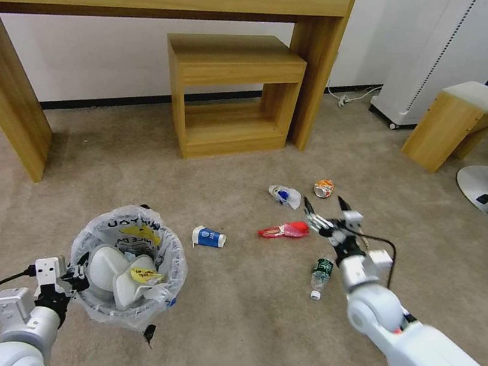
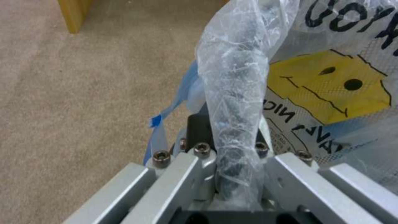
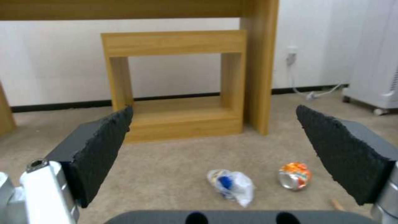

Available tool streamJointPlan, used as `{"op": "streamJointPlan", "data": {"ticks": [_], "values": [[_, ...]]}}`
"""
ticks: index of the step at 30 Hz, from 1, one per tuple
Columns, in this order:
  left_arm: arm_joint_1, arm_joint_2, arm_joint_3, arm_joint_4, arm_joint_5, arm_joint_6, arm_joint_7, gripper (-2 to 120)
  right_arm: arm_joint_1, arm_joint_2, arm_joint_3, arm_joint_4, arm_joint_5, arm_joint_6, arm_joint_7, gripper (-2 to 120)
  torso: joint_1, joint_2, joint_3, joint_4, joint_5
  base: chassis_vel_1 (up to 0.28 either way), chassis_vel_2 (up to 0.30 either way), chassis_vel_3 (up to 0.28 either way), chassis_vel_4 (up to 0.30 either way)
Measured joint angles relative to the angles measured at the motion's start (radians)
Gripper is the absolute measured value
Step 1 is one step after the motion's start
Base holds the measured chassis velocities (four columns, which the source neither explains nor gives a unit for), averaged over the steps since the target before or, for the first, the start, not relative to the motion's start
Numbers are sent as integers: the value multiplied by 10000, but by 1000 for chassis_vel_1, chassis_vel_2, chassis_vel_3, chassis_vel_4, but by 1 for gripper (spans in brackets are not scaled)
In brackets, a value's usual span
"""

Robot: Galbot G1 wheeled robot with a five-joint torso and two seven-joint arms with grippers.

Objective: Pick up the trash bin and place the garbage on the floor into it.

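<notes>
Near left: the left gripper is clamped on the bag-covered rim of the trash bin, where 2 white slippers are already seen inside. The bin is judged light, its bag slippery.

Right: the right gripper hangs spread and empty above the floor, beside a red wrapper. The wrapper is judged thin and crinkly, best pinched mid-body.

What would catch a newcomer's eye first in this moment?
The trash bin, with its clear bag printed in black letters and two white slippers inside, is held at its rim by the left gripper. To its right, litter lies across the beige floor, where the open right gripper hovers beside a red wrapper.
</notes>
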Motion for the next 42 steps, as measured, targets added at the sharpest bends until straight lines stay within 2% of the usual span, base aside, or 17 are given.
{"op": "streamJointPlan", "data": {"ticks": [9, 42], "values": [[-35, 9, 91, 109, 4, -29, 27, 1, -1046, -24, 1044, -156, -545, 127, -174, 100, 0, 0, 0, -2, -3, 0, 0, 0, 0], [-22, 156, 12, 6, -115, -86, 71, 1, -748, 269, 772, -324, -788, 293, -352, 100, 0, 1, 1, -1, -4, -22, 21, 20, -22]]}}
